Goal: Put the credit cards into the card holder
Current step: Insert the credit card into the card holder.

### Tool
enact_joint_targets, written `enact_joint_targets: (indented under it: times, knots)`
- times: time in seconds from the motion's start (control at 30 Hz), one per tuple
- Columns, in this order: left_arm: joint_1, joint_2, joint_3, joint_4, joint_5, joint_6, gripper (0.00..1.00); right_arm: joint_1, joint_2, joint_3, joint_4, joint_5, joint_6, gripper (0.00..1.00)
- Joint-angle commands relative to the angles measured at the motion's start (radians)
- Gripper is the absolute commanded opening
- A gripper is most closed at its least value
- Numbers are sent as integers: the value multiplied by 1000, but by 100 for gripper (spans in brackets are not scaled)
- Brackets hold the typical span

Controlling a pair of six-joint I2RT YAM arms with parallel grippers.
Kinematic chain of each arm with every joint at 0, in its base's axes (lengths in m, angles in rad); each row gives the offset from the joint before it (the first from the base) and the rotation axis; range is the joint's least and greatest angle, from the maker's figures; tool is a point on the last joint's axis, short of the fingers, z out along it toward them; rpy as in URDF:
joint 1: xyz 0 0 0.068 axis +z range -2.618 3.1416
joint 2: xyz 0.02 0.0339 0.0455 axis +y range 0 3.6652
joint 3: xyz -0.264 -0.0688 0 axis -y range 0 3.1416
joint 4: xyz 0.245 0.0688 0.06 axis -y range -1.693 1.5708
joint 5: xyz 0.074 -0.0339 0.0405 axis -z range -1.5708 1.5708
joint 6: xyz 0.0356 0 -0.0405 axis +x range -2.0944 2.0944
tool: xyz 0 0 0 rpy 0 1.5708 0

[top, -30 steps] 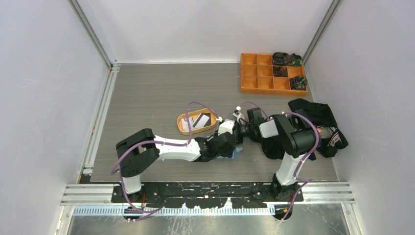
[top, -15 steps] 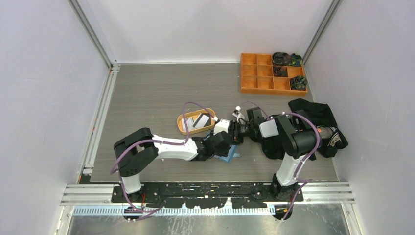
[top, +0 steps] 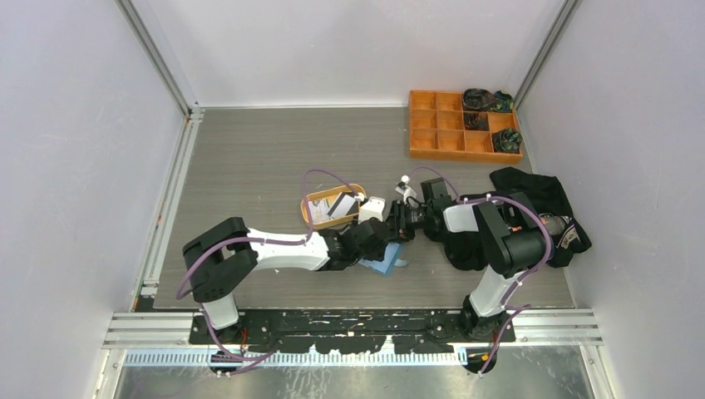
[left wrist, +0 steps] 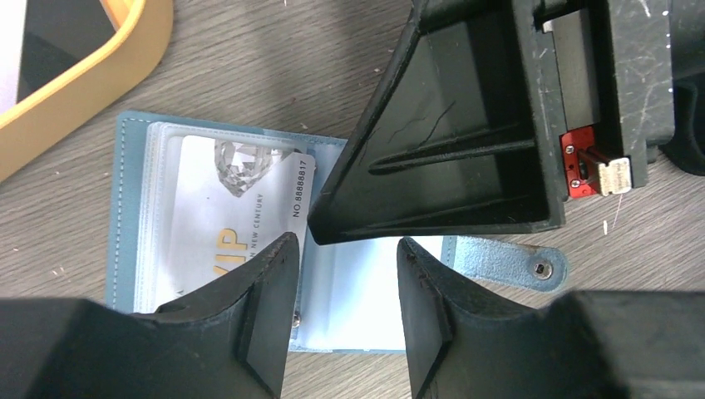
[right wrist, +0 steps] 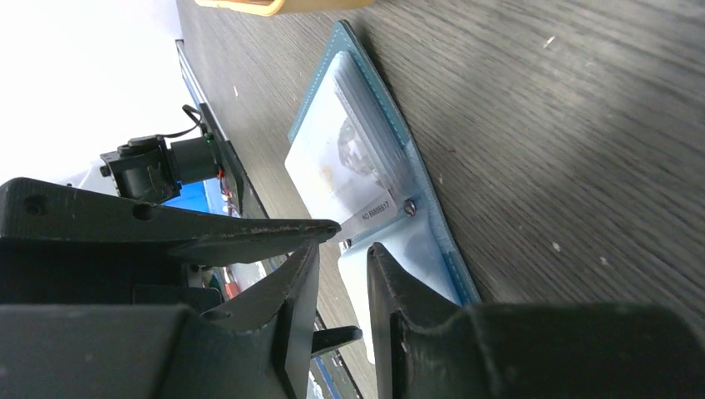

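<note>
Left claw leftward, card holder beneath

The card holder is lying open and flat on the table, with its blue cover facing down and its clear pockets facing up. Its snap tab is sticking out to one side. A white card with a diamond picture, gold letters and a printed number is sitting partly inside a clear pocket, slightly askew. One end is poking out over the fold. More cards, white and black, are lying in the orange tray near the holder.
</note>
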Motion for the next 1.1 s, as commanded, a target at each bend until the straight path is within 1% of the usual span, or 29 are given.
enact_joint_targets:
  times: [0.0, 0.13, 0.23, 0.27, 0.33, 0.37, 0.4, 0.43, 0.47, 0.5, 0.53, 0.57, 0.6, 0.63, 0.7, 0.73, 0.8, 0.87, 0.93, 1.0, 1.07]
  knots:
    - [6, -75, -17, 15, -30, 32, 48, 4, -61, 41, -29, -9, -56, 34]
    - [5, -131, -68, 91, 11, 58, 48, -5, -88, 69, -94, -19, -116, 34]
    - [5, -195, -132, 145, 45, 86, 47, -23, -117, 93, -172, -30, -199, 34]
    - [6, -222, -158, 154, 46, 90, 46, -28, -132, 107, -224, -22, -241, 34]
    - [7, -277, -214, 154, 23, 92, 46, -39, -159, 115, -233, -27, -245, 32]
    - [9, -308, -241, 148, 8, 93, 45, -40, -178, 119, -235, -28, -251, 30]
    - [17, -347, -278, 146, -4, 90, 45, -38, -198, 123, -251, -24, -276, 25]
    - [28, -374, -308, 146, -1, 85, 44, -35, -219, 127, -261, -13, -292, 19]
    - [48, -400, -338, 151, 13, 77, 42, -30, -239, 132, -279, -3, -311, 11]
    - [84, -422, -367, 160, 36, 65, 39, -19, -255, 143, -313, 18, -336, 4]
    - [112, -440, -396, 175, 66, 49, 37, 1, -268, 168, -382, 57, -393, 1]
    - [142, -455, -421, 192, 98, 42, 35, 27, -273, 207, -484, 81, -473, 1]
    - [170, -465, -441, 204, 127, 31, 34, 55, -275, 254, -568, 143, -560, 1]
    - [191, -474, -456, 213, 151, 27, 33, 86, -275, 305, -630, 187, -605, 1]
    - [221, -480, -474, 232, 186, 27, 33, 131, -280, 348, -716, 269, -710, 1]
    - [236, -478, -482, 247, 205, 25, 33, 157, -284, 346, -733, 317, -762, 1]
    - [266, -466, -499, 286, 249, 18, 33, 207, -305, 304, -713, 411, -876, 1]
    - [301, -451, -517, 326, 291, 6, 33, 250, -328, 244, -671, 445, -999, 1]
    - [337, -434, -541, 390, 357, -8, 34, 292, -346, 192, -622, 489, -1089, 1]
    - [359, -422, -565, 462, 412, -25, 35, 320, -337, 175, -581, 529, -1123, 1]
    - [367, -404, -577, 498, 434, -36, 37, 342, -308, 175, -555, 563, -1136, 1]
